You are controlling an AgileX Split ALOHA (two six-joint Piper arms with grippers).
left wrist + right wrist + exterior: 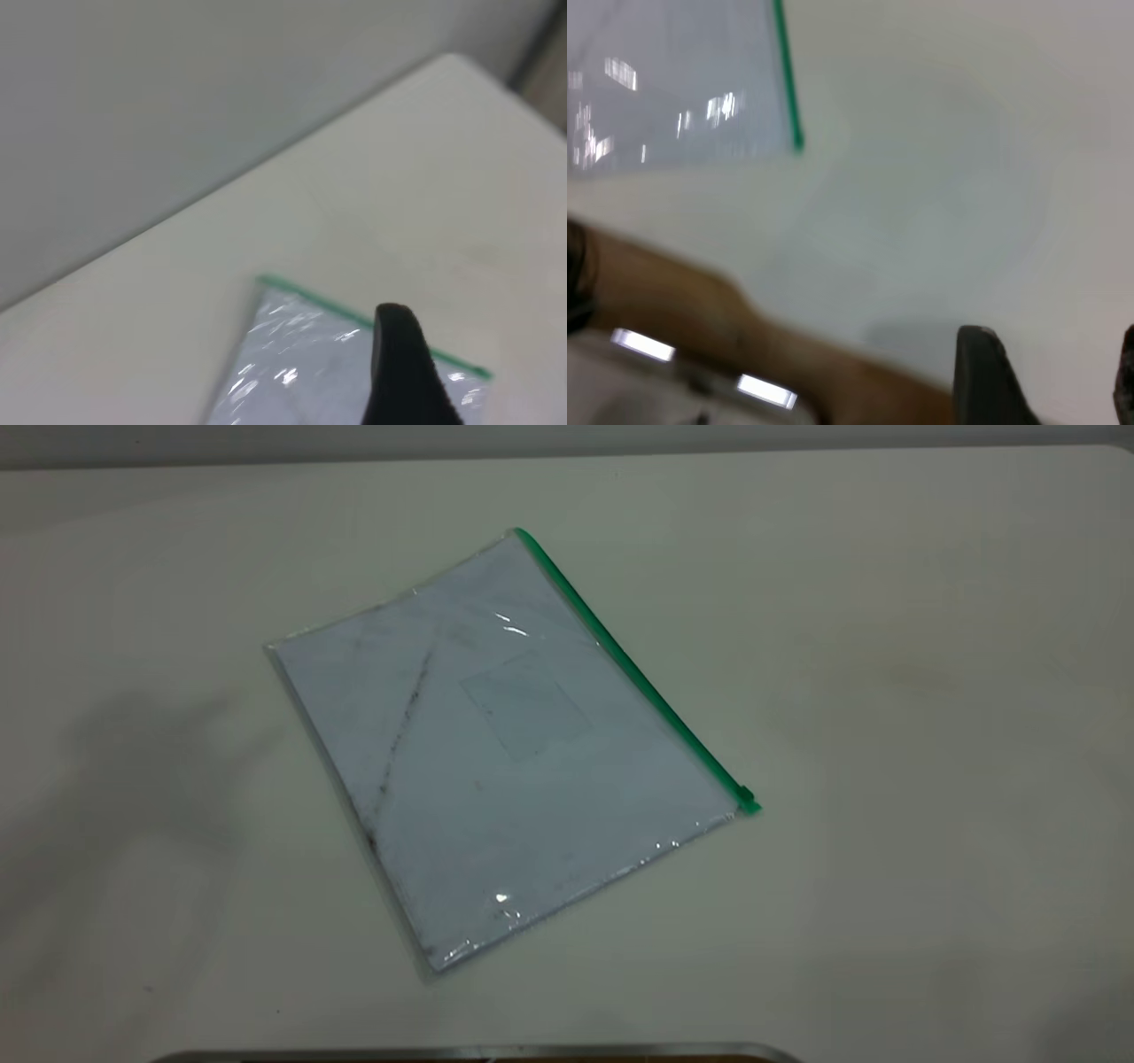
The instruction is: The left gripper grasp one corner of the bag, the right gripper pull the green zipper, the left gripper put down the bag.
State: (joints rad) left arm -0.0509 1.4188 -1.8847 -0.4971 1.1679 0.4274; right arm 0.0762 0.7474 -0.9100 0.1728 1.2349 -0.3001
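The bag (496,753) lies flat on the table, clear plastic with white paper inside and a dark diagonal smudge. The green zipper (633,669) runs along its right long edge, and the slider tab (746,793) sits at the near end, by that corner of the bag (749,808). Neither gripper shows in the exterior view. In the left wrist view, a black tip of my left gripper (400,372) hangs above the bag (283,372), near its green strip (310,297). My right gripper (1052,359) is open and empty over bare table, away from the bag (673,88) and zipper end (796,142).
The pale table (886,691) spreads wide around the bag. A metal-edged dark object (478,1052) lies at the near table edge. A brown band (700,301) along the table's edge shows in the right wrist view. A grey wall (177,106) stands behind the table.
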